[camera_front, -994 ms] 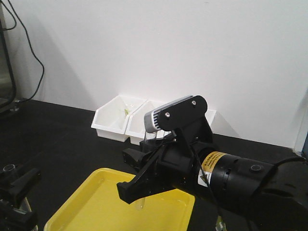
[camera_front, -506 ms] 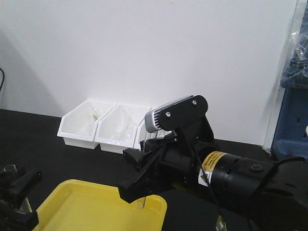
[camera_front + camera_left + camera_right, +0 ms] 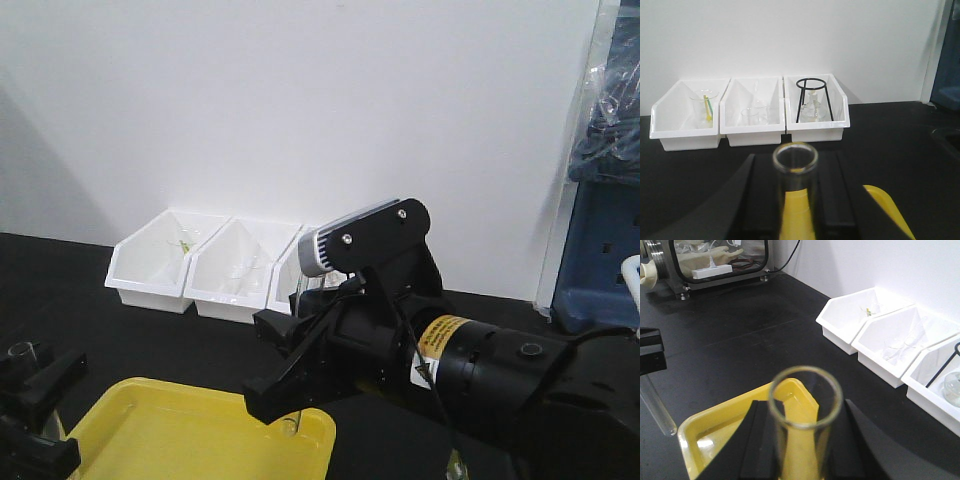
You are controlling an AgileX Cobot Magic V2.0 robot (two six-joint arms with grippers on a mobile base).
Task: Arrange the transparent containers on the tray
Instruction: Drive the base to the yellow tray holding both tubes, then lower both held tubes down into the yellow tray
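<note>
Nearest the front camera, the right gripper (image 3: 283, 362) is pinching a slim clear glass test tube (image 3: 802, 440). Its black fingers are pressed against the tube's sides below the open mouth. The tube stands upright with its rounded bottom hanging over the far right part of the large shallow bright-yellow plastic tray (image 3: 170, 430). This looks like a carry grip, leaving the lower end free to come down on the tray first. Whether the tip touches the tray cannot be told.

At the left, the left gripper (image 3: 795, 210) is clamped in the same way on a second clear glass test tube (image 3: 659, 412). It hangs just beside the tray's left rim, and I cannot tell whether it is over the rim or outside it. No tube shows lying in the part of the tray in view, so the arranging seems barely begun.

Beyond the tray, across the black tabletop (image 3: 740, 320), three white slanted plastic bins (image 3: 750, 136) stand side by side against the white wall (image 3: 300, 100). They hold small glassware and a black wire stand (image 3: 812, 97).

Compared with a second ago, the tray and bins sit further left in the front view and more of a blue rack (image 3: 600, 270) shows at the right. Both arms keep their place in the frame, so the base has probably turned. The right tube now hangs nearer the tray's right edge.
</note>
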